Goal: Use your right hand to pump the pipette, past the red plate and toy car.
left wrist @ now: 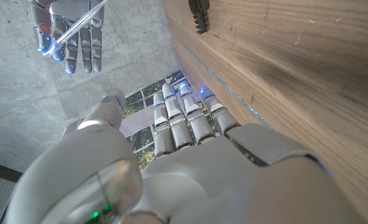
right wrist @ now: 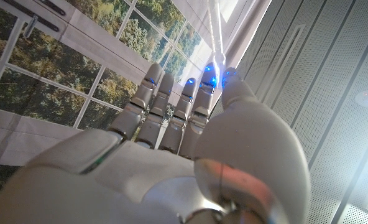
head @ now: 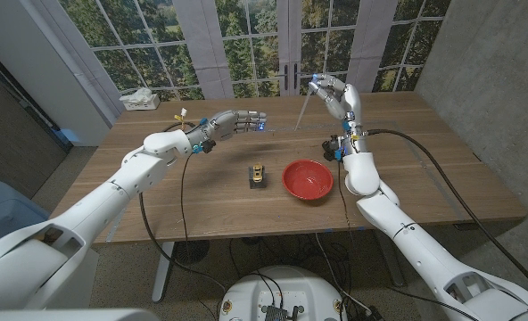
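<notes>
My right hand (head: pixel 337 94) is raised above the far side of the table and pinches the bulb end of a thin clear pipette (head: pixel 304 113), whose tip slants down toward the tabletop. In the right wrist view the pipette (right wrist: pixel 216 31) rises between the thumb and fingertips of that hand (right wrist: pixel 190 143). The red bowl (head: pixel 307 179) and the small toy car (head: pixel 258 175) lie nearer the front, below the raised hand. My left hand (head: pixel 233 123) reaches out over the table's far middle with straight fingers and holds nothing. From the left wrist view, the right hand (left wrist: pixel 69 34) holds the pipette (left wrist: pixel 84 22).
A tissue box (head: pixel 139 98) stands at the table's back left corner. The wooden table (head: pixel 193 196) has bare surface left of the car and right of the bowl. Cables trail from both arms across the tabletop. Windows run behind the table.
</notes>
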You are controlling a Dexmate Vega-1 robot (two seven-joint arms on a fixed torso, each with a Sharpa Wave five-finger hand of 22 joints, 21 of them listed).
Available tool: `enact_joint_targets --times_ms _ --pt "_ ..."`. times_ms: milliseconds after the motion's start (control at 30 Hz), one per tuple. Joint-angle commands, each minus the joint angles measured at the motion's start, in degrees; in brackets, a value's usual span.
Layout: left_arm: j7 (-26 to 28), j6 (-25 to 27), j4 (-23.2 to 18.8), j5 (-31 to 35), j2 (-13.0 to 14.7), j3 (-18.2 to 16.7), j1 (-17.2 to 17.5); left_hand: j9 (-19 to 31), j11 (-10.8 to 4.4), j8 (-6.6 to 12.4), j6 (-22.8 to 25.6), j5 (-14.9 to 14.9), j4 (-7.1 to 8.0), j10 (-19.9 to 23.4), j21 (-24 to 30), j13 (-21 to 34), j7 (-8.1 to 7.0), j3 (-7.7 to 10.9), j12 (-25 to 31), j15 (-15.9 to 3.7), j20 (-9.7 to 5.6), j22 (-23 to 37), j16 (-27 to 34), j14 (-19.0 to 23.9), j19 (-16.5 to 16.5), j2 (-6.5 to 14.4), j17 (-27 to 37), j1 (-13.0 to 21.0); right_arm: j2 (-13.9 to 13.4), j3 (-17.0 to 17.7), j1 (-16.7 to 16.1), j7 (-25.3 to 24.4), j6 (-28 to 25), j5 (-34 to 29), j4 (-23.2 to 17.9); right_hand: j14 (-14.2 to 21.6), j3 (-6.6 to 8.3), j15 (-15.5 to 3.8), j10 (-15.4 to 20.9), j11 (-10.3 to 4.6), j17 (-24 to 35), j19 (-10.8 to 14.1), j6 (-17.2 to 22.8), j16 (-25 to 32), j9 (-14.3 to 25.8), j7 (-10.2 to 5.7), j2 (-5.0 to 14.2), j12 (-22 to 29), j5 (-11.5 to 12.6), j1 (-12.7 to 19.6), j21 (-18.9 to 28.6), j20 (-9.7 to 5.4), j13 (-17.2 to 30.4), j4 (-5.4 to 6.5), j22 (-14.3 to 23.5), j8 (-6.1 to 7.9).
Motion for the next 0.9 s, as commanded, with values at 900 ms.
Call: enact_joint_targets --times_ms 900 --pt "-1.86 0.06 -0.88 0.34 0.04 0.82 -0.50 0.15 0.27 0.39 0.46 0.34 -0.40 0.15 0.34 0.09 0.30 0.63 0.42 -2.39 0.22 0.32 0.19 -0.12 -0.21 -0.07 -0.13 -0.96 -1.33 3.89 -11.06 -11.34 -4.43 -12.20 -11.88 0.58 0.68 -8.72 0.58 -0.20 0.13 -0.04 0.07 -0.38 0.26 -0.16 0.65 -0.22 0.19 0.24 1.02 -0.54 0.32 -0.24 0.09 -0.10"
